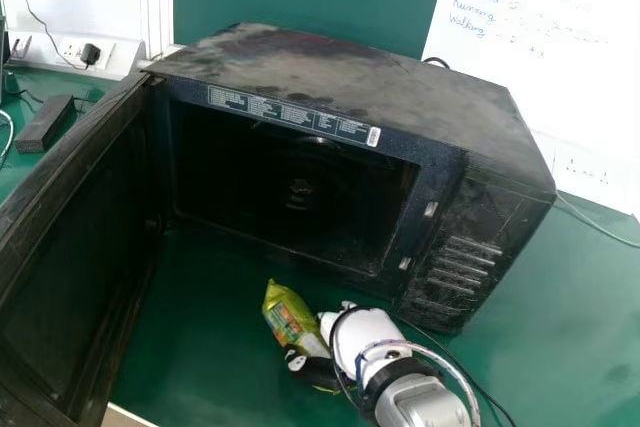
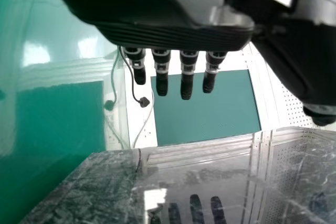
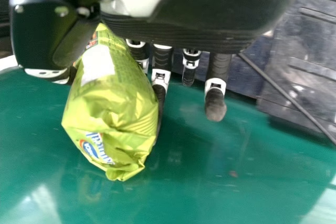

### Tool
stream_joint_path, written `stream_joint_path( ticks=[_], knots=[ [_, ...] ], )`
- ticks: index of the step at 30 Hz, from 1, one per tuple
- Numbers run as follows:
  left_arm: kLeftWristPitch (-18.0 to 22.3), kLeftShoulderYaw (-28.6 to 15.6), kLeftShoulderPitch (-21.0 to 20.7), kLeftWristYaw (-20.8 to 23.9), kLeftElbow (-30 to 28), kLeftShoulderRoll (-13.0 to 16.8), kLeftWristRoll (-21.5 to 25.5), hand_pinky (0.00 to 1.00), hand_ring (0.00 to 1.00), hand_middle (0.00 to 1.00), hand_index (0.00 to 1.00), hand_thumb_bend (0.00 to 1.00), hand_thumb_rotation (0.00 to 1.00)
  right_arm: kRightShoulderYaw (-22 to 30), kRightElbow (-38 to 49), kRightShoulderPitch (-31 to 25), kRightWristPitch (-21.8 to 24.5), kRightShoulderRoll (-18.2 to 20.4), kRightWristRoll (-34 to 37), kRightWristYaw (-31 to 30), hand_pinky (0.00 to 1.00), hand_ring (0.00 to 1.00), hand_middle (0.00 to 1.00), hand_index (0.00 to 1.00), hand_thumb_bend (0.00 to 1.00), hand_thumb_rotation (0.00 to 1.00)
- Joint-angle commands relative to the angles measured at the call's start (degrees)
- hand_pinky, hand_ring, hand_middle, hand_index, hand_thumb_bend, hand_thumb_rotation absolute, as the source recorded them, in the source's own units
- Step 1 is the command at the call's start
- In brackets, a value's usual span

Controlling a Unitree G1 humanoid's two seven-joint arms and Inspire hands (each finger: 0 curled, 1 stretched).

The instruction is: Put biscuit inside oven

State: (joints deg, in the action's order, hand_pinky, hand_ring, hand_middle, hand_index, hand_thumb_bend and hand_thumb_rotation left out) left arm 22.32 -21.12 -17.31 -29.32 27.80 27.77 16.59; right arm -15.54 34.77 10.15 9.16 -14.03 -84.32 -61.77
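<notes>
Your R hand (image 1: 362,332) pinches the green biscuit pkt (image 1: 288,315) betw. thumb & fingers, in front of the open microwave oven (image 1: 350,77); your L hand (image 2: 152,9) has fingers straight.

Between five and six o'clock in the head view, the right robot hand (image 1: 365,335) has a white shell; its forearm (image 1: 425,405) is silver-grey, ringed black, wrapped in clear tubing (image 1: 450,367) and black cable (image 1: 333,352). Round screws dot its black thumb base (image 3: 39,35). The left robot hand (image 2: 157,3) wears grey over ribbed black.
</notes>
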Motion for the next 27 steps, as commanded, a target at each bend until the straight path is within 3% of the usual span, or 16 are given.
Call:
stream_joint_path(
  ticks=[1, 5, 10, 17, 22, 27],
  knots=[
    [-0.1, -0.2, 0.0, 0.3, 0.1, 0.6, 0.0, 0.97, 0.95, 0.96, 0.99, 0.39, 1.00, 0.1, 0.6, 0.0, -0.3, -0.1, 0.1, -1.4, 0.11, 0.19, 0.47, 0.49, 0.53, 0.00],
    [0.2, -0.2, -0.1, -0.1, 0.3, 0.6, 0.2, 0.97, 0.96, 0.97, 1.00, 0.38, 1.00, 0.4, 0.8, 0.6, 0.1, 0.5, -0.3, -1.0, 0.12, 0.20, 0.47, 0.49, 0.53, 0.00],
    [0.4, -0.1, -0.2, 0.2, 0.3, 0.5, -0.1, 0.97, 0.95, 0.96, 0.99, 0.37, 1.00, 0.7, 0.9, 1.4, 1.0, 1.5, -0.8, -0.3, 0.23, 0.29, 0.47, 0.49, 0.53, 0.00],
    [0.4, -0.1, -0.3, 0.1, 0.3, 0.6, 0.0, 0.96, 0.95, 0.96, 0.99, 0.37, 1.00, 1.5, 0.7, 2.6, 2.0, 2.9, -1.2, 0.8, 0.19, 0.27, 0.47, 0.49, 0.53, 0.00],
    [0.5, 0.0, -0.2, 0.2, 0.2, 0.6, -0.2, 0.96, 0.95, 0.96, 0.99, 0.37, 1.00, 2.3, 0.4, 3.2, 2.7, 3.5, -0.6, 2.3, 0.27, 0.33, 0.48, 0.49, 0.53, 0.00],
    [-0.3, 0.0, -0.4, 0.3, 0.0, 0.6, 0.0, 0.96, 0.95, 0.96, 0.99, 0.36, 1.00, 2.9, -0.2, 3.7, 3.8, 4.3, -0.6, 3.9, 0.24, 0.31, 0.47, 0.49, 0.53, 0.00]
  ],
)
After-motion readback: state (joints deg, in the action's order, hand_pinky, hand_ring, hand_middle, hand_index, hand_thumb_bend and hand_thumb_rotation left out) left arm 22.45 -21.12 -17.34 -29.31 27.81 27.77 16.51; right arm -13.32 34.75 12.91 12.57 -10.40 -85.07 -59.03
